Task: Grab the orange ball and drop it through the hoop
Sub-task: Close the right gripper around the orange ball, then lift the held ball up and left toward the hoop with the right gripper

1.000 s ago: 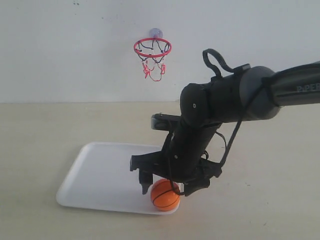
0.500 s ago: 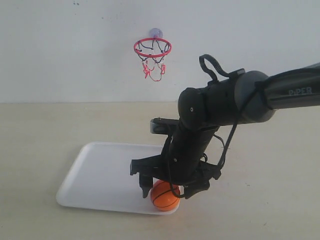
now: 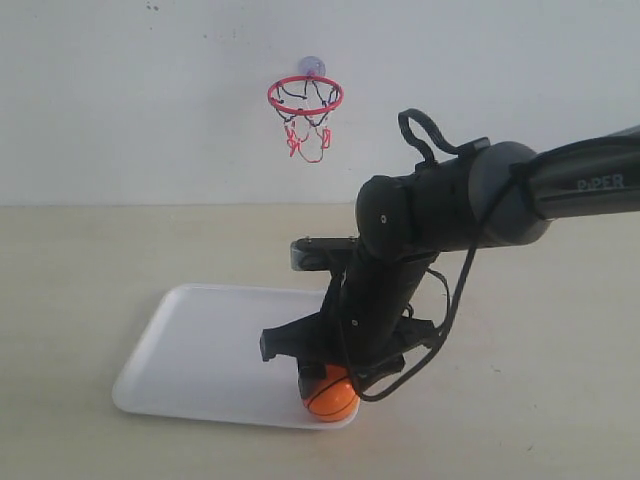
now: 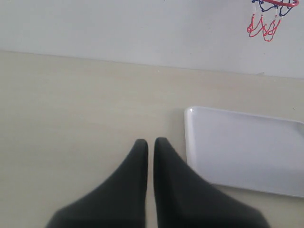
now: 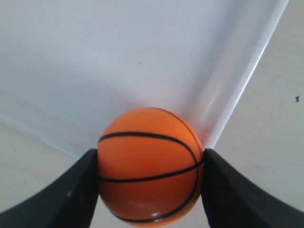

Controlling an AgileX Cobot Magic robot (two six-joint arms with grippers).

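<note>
Ext. view: we see the right arm (image 3: 470, 200) reaching in from 3 o'clock and bent down over a white tray (image 3: 200, 345) that lies on the bench (image 3: 80, 260). The orange ball (image 3: 331, 392) sits in the tray's 5 o'clock corner, right against the rim. The right gripper (image 3: 335, 378) is down over the ball w/ its fingers on either side; only the ball's lower part shows under the black hardware. The hoop (image 3: 305, 96) hangs on the wall (image 3: 120, 100) at approx. 12 o'clock from the ball, well apart from it, red ring level, net hanging below, suction cup (image 3: 311, 66) behind the ring.

Left wrist view: we see the left gripper (image 4: 150, 144) w/ its two dark fingers (image 4: 135, 175) drawn nearly together, only a thin slit between them and nothing in it. It is over bare bench (image 4: 71, 104), beside one edge of the tray (image 4: 242, 147). Part of the hoop's net (image 4: 267, 21) shows against the wall.

Right wrist view: the orange ball (image 5: 149, 166) fills the gap of the right gripper (image 5: 150, 154). Both fingers (image 5: 76, 190) touch it, one per side, closed as far as the ball's width allows. The ball rests in the corner of the tray (image 5: 118, 57), next to the raised rim, w/ bench (image 5: 275, 118) beyond.
</note>
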